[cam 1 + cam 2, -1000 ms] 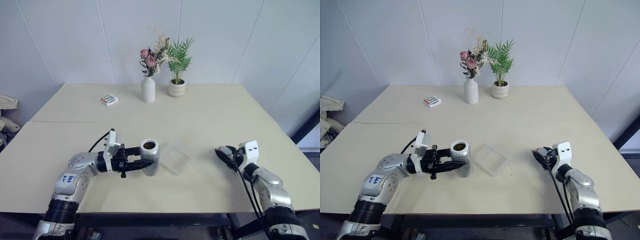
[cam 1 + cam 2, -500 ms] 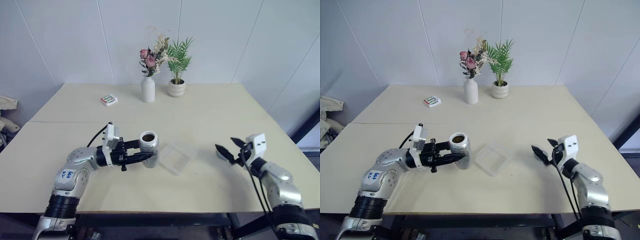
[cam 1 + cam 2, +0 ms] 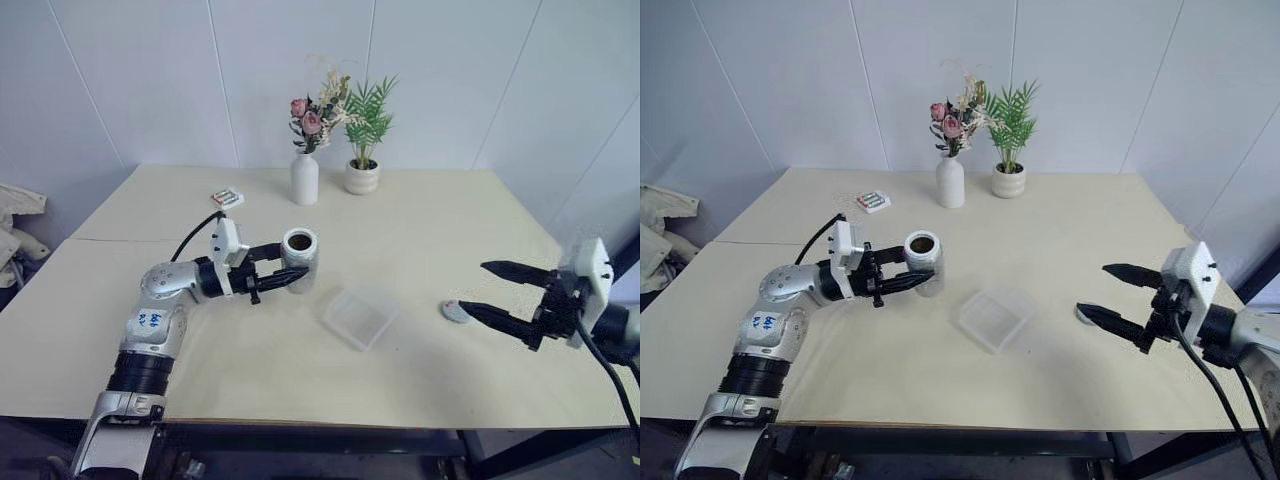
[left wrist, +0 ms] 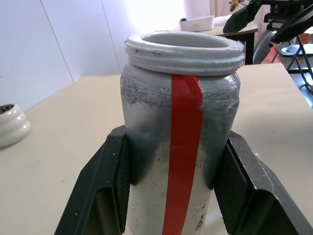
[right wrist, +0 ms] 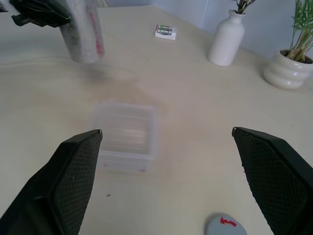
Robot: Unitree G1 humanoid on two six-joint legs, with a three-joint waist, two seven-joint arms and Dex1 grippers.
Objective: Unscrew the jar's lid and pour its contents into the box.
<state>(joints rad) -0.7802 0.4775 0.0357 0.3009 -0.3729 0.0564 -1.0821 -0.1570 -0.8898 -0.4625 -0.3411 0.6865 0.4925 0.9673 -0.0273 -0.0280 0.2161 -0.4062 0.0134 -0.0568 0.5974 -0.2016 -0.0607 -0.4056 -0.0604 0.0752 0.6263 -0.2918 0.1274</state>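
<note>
Gleaming silvery red-striped jar (image 4: 181, 147); translucent rounded box (image 3: 361, 316) — flat lid (image 3: 456, 311)

The left arm is reaching forward over the tabletop (image 3: 420, 225), its left gripper (image 3: 288, 277) pointing toward the right with jaws clamping the jar (image 3: 299, 258) upright. The right gripper (image 3: 496, 290) is hanging above the tabletop, pointing left, jaws spread wide and holding nothing.
</note>
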